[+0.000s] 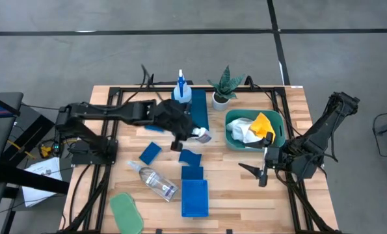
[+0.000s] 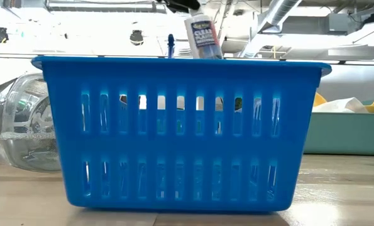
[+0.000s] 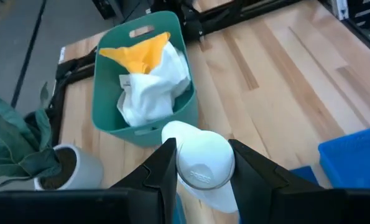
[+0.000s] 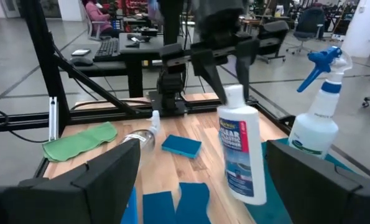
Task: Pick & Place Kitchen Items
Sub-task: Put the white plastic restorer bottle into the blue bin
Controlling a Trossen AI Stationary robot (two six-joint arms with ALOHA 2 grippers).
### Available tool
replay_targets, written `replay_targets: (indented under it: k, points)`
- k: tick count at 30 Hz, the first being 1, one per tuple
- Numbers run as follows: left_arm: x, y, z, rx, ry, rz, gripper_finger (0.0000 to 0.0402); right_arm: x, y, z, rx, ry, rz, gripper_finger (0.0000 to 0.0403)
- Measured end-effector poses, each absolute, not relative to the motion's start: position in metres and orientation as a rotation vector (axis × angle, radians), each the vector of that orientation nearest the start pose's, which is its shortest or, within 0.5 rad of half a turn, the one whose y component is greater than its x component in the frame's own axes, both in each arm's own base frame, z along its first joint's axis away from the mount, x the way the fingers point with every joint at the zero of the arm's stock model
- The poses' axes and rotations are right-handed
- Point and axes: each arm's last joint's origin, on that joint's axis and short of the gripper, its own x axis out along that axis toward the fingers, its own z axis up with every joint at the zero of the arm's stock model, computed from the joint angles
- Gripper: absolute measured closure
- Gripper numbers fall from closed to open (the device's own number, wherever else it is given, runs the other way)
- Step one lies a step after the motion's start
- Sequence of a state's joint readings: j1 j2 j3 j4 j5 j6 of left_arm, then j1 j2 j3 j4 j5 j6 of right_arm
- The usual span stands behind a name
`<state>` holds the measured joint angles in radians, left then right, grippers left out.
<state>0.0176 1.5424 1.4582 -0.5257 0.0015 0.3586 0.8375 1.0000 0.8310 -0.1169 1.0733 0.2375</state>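
Left gripper [image 1: 192, 135] pinches the white blue-labelled bottle [image 4: 242, 152] by its neck, lifted over mid-table near the teal tub [image 1: 279, 125]. Carry level, centre over the likely target before release. Right gripper [image 1: 263, 170] waits spread beside the tub.

The table [image 1: 245, 195] is pale planked wood, lightly sheened. The slotted basket [image 2: 180, 132] is glossy blue plastic. The white bottle [image 4: 240, 152] looks smooth plastic; the green cloth [image 4: 79, 142] soft, matt.
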Motion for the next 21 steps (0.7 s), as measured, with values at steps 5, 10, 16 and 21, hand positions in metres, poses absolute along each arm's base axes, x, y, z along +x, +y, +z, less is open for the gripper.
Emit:
replay_targets:
  k: [5,10,16,21]
  points:
    - [0.356,0.019,0.357,0.321,0.640,-0.110,0.0292,0.158,0.137,0.321,-0.001,0.137,-0.253,0.0067]
    - [0.368,0.034,0.366,0.308,0.652,-0.126,0.0292,0.158,0.137,0.320,-0.002,0.137,-0.253,0.0067]
    - [0.377,0.049,0.374,0.289,0.669,-0.124,0.0292,0.158,0.137,0.320,-0.010,0.138,-0.252,0.0067]
    - [0.384,0.055,0.376,0.273,0.664,-0.142,0.0292,0.158,0.137,0.321,-0.016,0.139,-0.251,0.0067]
